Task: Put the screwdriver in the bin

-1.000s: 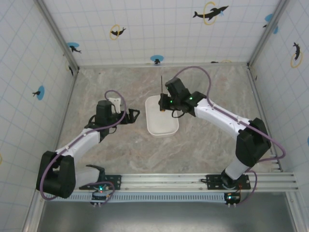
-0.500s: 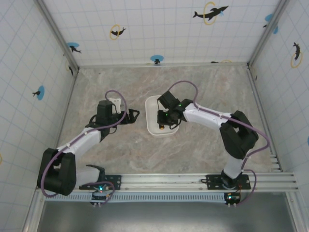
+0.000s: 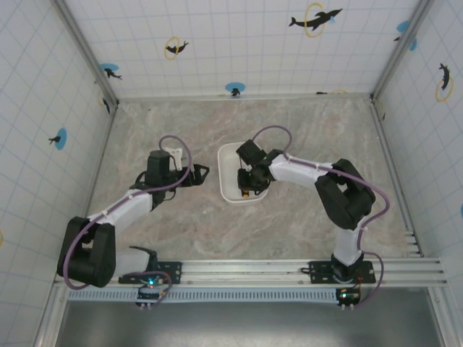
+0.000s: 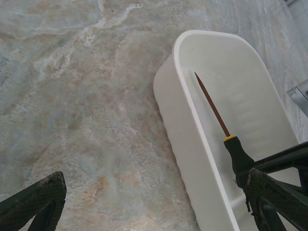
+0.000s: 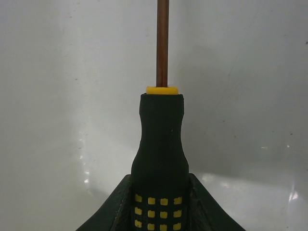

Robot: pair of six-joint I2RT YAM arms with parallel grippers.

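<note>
From where I stand, the right claw (image 3: 247,185) is clenched on the screwdriver (image 4: 237,155). In the right wrist view its two dark fingers (image 5: 120,202) press against either side of the black handle, just at the rows of little yellow squares. The yellow collar and the thin brownish shaft run straight out ahead of the grip. The screwdriver sits inside the rim of the bin (image 4: 177,126), over its white floor. The handle is toward the near end and the shaft points along the length toward the far end. I cannot tell whether the tip or the handle actually touches the bottom. The left claw (image 3: 202,173) hangs over the marbled table (image 3: 311,130) just to the left of the bin, apart from it. Its fingers are spread wide with nothing between them, and in its own camera they show as two dark tips in the lower corners. By my count there is one screwdriver, one bin and two arms, each with one claw.
</note>
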